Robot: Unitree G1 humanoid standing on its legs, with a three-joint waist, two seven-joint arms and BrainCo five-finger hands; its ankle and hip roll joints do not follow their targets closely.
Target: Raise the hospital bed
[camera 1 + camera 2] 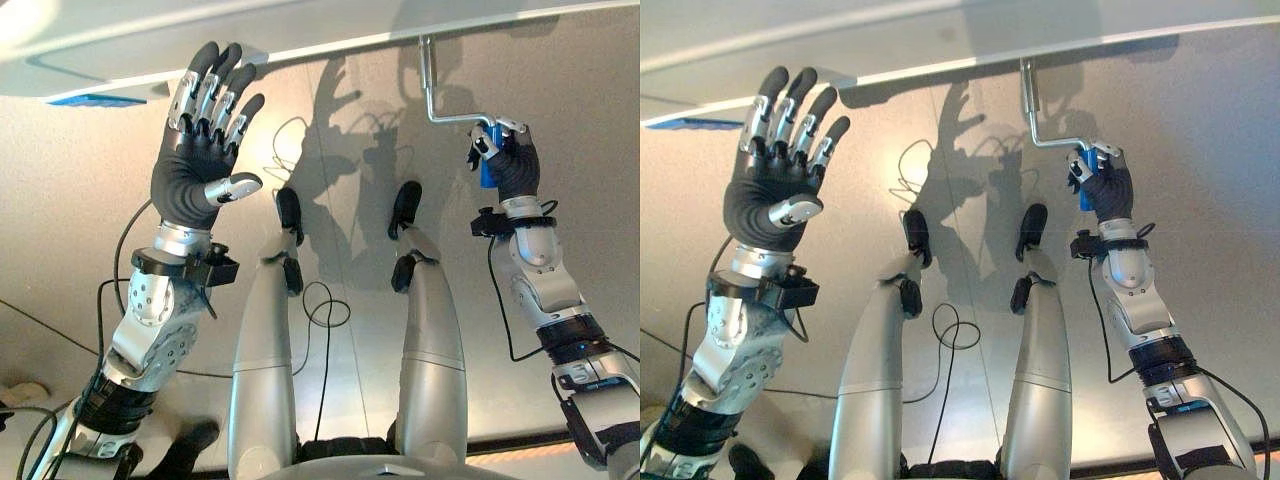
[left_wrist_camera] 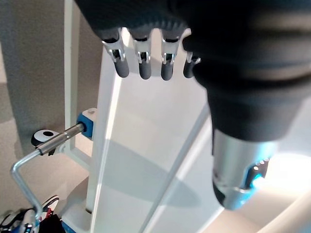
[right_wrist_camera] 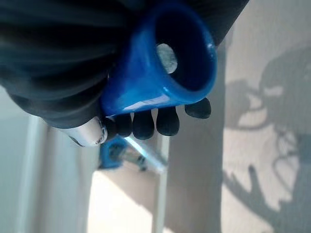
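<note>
The hospital bed's white foot board (image 1: 120,50) runs across the top of the eye views. A bent metal crank (image 1: 436,100) hangs from its lower edge at the right and ends in a blue grip (image 3: 155,73). My right hand (image 1: 512,160) is shut on that blue grip, fingers curled round it. My left hand (image 1: 205,140) is raised at the left, open with fingers spread, fingertips up by the board's lower edge. The left wrist view shows the left hand's fingers (image 2: 143,58) straight before the white board (image 2: 146,145), and the crank (image 2: 43,155) off to one side.
A pale floor (image 1: 60,200) lies below the bed. A blue corner piece (image 1: 95,100) sits on the board's lower edge left of my left hand. A blue fitting (image 2: 87,124) joins the crank shaft to the bed frame.
</note>
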